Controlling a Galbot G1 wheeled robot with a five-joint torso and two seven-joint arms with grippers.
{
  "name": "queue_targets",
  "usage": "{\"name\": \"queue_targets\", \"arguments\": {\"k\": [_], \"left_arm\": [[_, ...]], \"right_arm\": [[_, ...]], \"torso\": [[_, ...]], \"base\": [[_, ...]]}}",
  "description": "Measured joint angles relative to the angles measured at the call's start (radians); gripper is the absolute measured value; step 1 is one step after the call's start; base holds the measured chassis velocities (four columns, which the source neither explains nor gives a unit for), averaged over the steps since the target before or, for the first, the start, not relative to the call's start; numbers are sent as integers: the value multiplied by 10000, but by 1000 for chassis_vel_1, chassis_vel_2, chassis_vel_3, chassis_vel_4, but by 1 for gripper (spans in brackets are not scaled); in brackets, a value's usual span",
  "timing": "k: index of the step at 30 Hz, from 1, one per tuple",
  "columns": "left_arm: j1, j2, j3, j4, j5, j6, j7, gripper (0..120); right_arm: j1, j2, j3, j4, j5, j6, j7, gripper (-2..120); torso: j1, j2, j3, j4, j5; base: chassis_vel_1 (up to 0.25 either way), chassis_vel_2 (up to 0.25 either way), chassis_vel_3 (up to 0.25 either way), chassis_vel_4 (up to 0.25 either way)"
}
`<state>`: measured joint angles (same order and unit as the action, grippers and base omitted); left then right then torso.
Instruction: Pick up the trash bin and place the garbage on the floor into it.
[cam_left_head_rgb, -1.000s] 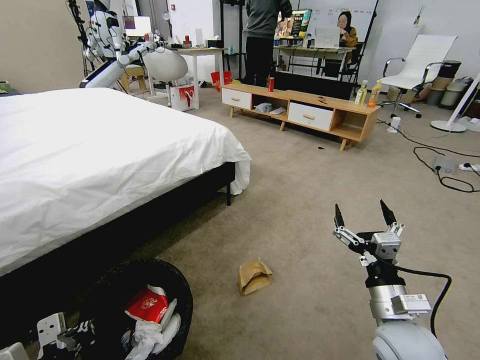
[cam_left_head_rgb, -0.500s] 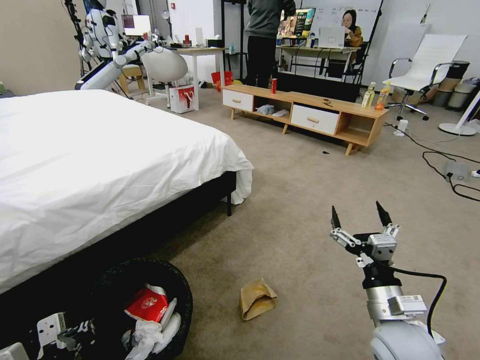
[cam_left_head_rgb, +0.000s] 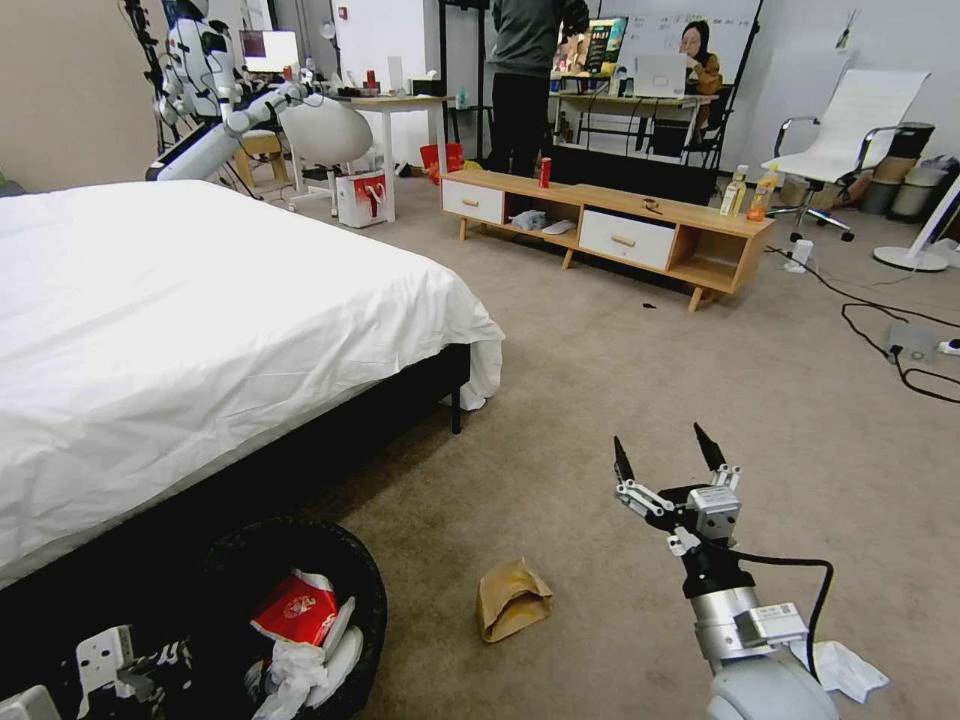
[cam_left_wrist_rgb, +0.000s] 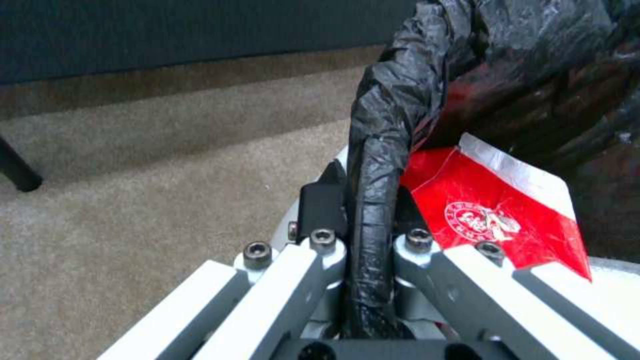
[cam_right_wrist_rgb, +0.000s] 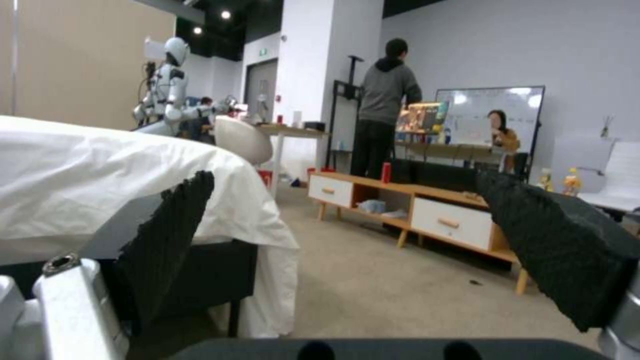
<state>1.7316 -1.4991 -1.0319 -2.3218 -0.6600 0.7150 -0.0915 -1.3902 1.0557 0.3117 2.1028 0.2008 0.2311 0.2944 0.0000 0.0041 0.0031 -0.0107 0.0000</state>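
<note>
The trash bin (cam_left_head_rgb: 362, 590), round and lined with a crinkled black bag, is at the lower left of the head view beside the bed. It holds a red snack packet (cam_left_head_rgb: 295, 608) and white tissues (cam_left_head_rgb: 298, 668). My left gripper (cam_left_wrist_rgb: 370, 215) is shut on the bin's bagged rim (cam_left_wrist_rgb: 380, 150), with the red packet (cam_left_wrist_rgb: 493, 215) just inside. A crumpled brown paper bag (cam_left_head_rgb: 512, 598) lies on the carpet. My right gripper (cam_left_head_rgb: 668, 458) hangs open above the floor, right of and beyond the bag, nothing between its fingers (cam_right_wrist_rgb: 167, 240). A crumpled white tissue (cam_left_head_rgb: 842, 668) lies by my right arm.
The white bed (cam_left_head_rgb: 200, 320) on its dark frame fills the left. A low wooden cabinet (cam_left_head_rgb: 620, 225) with an upright red can (cam_left_head_rgb: 545, 172) and two bottles (cam_left_head_rgb: 747, 190) stands across the carpet. Cables (cam_left_head_rgb: 900, 350) and a power strip lie at far right. Open carpet surrounds the paper bag.
My right gripper, still open, has moved left and lower, closer to the paper bag. A white tissue now shows beside the right arm. The camera shifted slightly; bin and left gripper hold still.
</note>
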Motion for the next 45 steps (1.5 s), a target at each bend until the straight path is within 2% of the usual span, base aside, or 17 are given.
{"name": "queue_targets", "arguments": {"k": [7, 14, 16, 17, 19, 20, 25, 26, 28, 30, 32, 37, 38, 42, 45], "left_arm": [[-36, -21, 56, 47, 70, 1, 14, 3], [-33, -47, 107, 58, 136, 7, 46, 3], [-34, -75, 127, 27, 144, 23, 49, 3], [-34, -75, 127, 27, 144, 23, 49, 3], [-44, -90, 149, 11, 175, 29, 53, 3], [-44, -90, 149, 11, 175, 29, 53, 3], [-119, -42, 166, 61, 181, 39, 64, 3], [-119, -42, 166, 61, 181, 39, 64, 3], [-127, -19, 175, 84, 180, 45, 69, 3], [-129, -18, 176, 85, 179, 46, 75, 3], [-143, -16, 174, 87, 172, 47, 82, 3], [-260, 64, 216, 173, 142, 68, 82, 3], [-375, 150, 295, 289, 122, 89, 83, 3], [-403, 206, 321, 403, 111, 91, 109, 3], [-455, 257, 277, 476, 81, 93, 132, 3]], "right_arm": [[103, -4, -362, -40, 179, -93, 26, 100], [707, -232, -1281, 3, 1890, -1173, 578, 100], [1127, -402, -1633, -112, 2739, -1812, 722, 100], [1127, -402, -1633, -112, 2739, -1812, 722, 100], [1798, -654, -1990, -177, 3669, -2869, 973, 100], [1798, -654, -1990, -177, 3669, -2869, 973, 100], [2911, -869, -2745, -349, 4824, -4279, 1551, 100], [2911, -869, -2745, -349, 4824, -4279, 1551, 100], [3773, -923, -3540, -623, 5570, -5093, 1824, 100], [4095, -925, -3862, -739, 5837, -5346, 1908, 100], [4851, -923, -4669, -1016, 6544, -6077, 2066, 100], [5588, -926, -5378, -1277, 7516, -6894, 2388, 100], [5863, -866, -5606, -1506, 8086, -7360, 2699, 100], [6038, -701, -5779, -1830, 8574, -7716, 2925, 100], [6357, -433, -6152, -2366, 9185, -8083, 3222, 100]], "torso": [[0, -1, 0, -3, 0], [0, 0, 1, -1, 1], [1, 0, 1, 0, -1], [1, 0, 1, 0, -1], [0, 0, 1, 1, -1], [0, 0, 1, 1, -1], [1, 0, 1, -2, -1], [1, 0, 1, -2, -1], [0, -1, 2, 1, -1], [1, -1, 2, 2, -1], [1, -2, 3, 2, 0], [1, -2, 2, 2, -1], [1, -2, 1, -3, -3], [2, -3, 3, -6, 0], [1, -2, 2, 1, 0]], "base": [[0, 0, 0, 0], [0, 0, 0, 0], [0, 0, 0, 0], [0, 0, 0, 0], [0, 0, 0, 0], [0, 0, 0, 0], [0, 0, 0, 0], [0, 0, 0, 0], [0, 0, 0, 0], [0, 0, 0, 0], [0, 0, 0, 0], [0, 0, 0, 0], [0, 0, 0, 0], [0, 0, 0, 0], [0, 0, 0, 0]]}}
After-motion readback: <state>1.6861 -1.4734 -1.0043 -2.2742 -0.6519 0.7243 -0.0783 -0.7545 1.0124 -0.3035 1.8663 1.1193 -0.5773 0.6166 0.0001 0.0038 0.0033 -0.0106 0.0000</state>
